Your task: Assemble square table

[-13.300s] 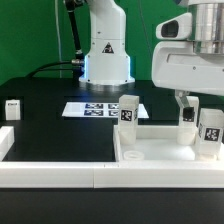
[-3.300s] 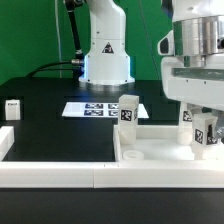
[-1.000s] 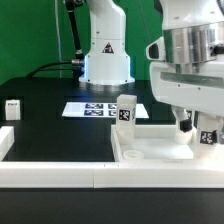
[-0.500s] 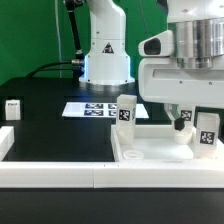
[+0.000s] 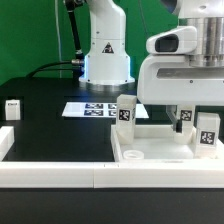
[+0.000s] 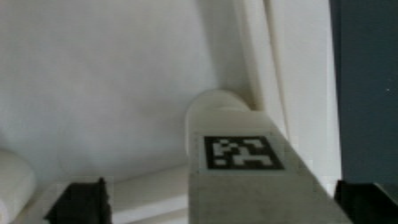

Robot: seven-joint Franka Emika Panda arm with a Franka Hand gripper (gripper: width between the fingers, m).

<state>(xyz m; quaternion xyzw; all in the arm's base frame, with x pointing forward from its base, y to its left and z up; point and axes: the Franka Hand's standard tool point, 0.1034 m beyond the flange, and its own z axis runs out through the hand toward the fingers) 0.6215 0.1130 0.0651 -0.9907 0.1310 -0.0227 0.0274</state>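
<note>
The square table's white panel lies underside up at the front on the exterior view's right. Three white tagged legs stand on it: one at the far left corner, one on the right, and one under my hand. A fourth leg stands alone at the far left. My gripper hangs just above that third leg. In the wrist view the leg stands on the panel beside its rim, between my fingers. The gripper is open, with a gap on one side of the leg.
The robot base stands at the back centre. The marker board lies flat on the black table before it. A long low white border rail runs along the front edge and up the left side.
My hand has come down a little around the right-hand legs. The panel and the legs on it have shifted slightly to the left.
</note>
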